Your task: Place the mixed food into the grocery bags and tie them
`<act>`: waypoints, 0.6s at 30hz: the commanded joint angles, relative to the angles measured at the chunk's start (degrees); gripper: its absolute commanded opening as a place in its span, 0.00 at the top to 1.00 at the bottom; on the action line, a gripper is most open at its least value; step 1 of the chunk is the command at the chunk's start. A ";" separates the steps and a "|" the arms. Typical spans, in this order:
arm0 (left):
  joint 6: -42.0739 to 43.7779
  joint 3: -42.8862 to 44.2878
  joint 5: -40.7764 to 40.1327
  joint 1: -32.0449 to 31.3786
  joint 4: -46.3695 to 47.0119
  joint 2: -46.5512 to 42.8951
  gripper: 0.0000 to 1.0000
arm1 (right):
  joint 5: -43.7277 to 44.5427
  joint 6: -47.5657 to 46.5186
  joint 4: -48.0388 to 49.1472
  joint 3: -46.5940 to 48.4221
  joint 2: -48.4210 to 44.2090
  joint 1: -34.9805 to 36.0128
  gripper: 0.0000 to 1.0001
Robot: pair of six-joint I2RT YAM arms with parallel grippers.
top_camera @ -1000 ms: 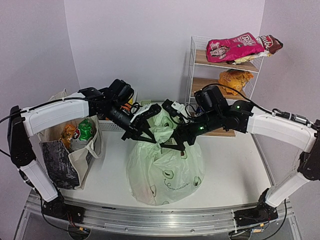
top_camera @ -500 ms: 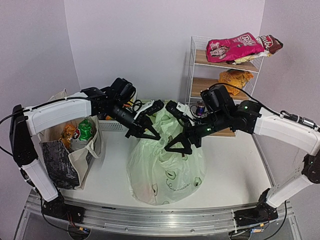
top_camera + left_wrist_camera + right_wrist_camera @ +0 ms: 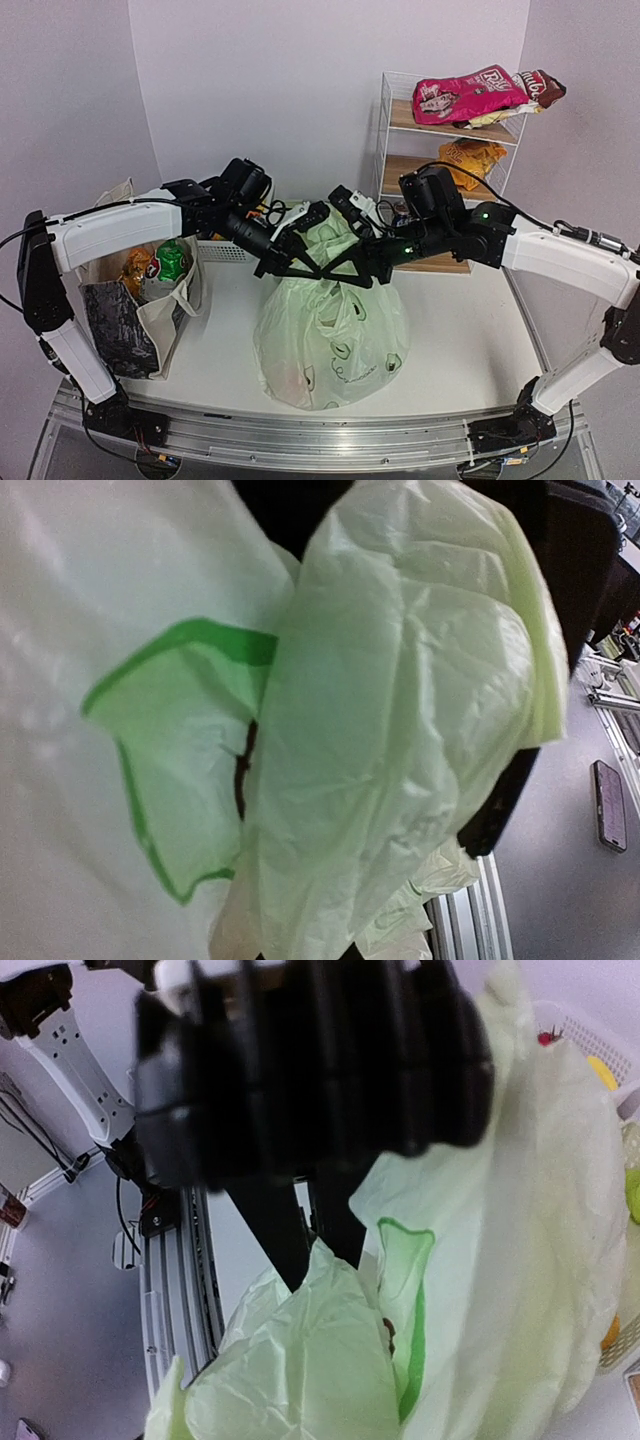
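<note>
Top external: on the table (image 3: 470, 330) the bulging plastic bag (image 3: 330, 340) stands, its top pinched in the left pincer (image 3: 298, 268), the right pincer (image 3: 352, 268) alongside, grip unclear; leftward, the canvas tote (image 3: 150, 330) holds a green packet (image 3: 170, 260) and an orange packet (image 3: 135, 265).

**A:** that plastic bag (image 3: 330, 340) in the middle is super thin film, pale green, crinkly, slight sheen, half see-through. The canvas tote (image 3: 168, 322) at 9 o'clock is matt woven cloth.

**B:** yep. The shelf rack (image 3: 405, 118) at 1 o'clock looks like white-coated wire with wooden boards, and the pink packet (image 3: 465, 97) on it is glossy. The tabletop (image 3: 470, 330) is smooth matt white, and the rail (image 3: 300, 435) at 6 o'clock is bare metal.
</note>
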 commanded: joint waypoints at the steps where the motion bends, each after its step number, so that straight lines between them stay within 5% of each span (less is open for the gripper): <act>1: -0.37 0.68 -1.74 -0.25 2.97 -2.28 1.00 | -0.87 1.92 2.33 1.40 0.60 -0.27 0.55; 6: 0.10 0.72 -1.12 -0.25 2.69 -2.19 1.00 | -2.59 3.12 2.49 1.67 0.81 -1.31 0.81; 8: 1.29 0.22 -0.02 -0.26 1.73 -2.70 0.93 | -3.63 3.12 2.59 1.63 0.89 -1.87 0.88; 12: 3.81 0.05 2.27 0.68 -0.57 -4.94 0.42 | -5.20 3.04 2.88 0.67 0.44 -3.19 1.00; 14: 5.55 -0.30 4.56 3.02 -0.46 -6.77 0.06 | -6.12 2.74 3.01 0.16 0.14 -3.95 1.00; 18: 7.02 2.24 6.12 7.33 0.15 -7.47 0.01 | -8.03 0.34 2.97 -0.48 0.43 -4.08 1.00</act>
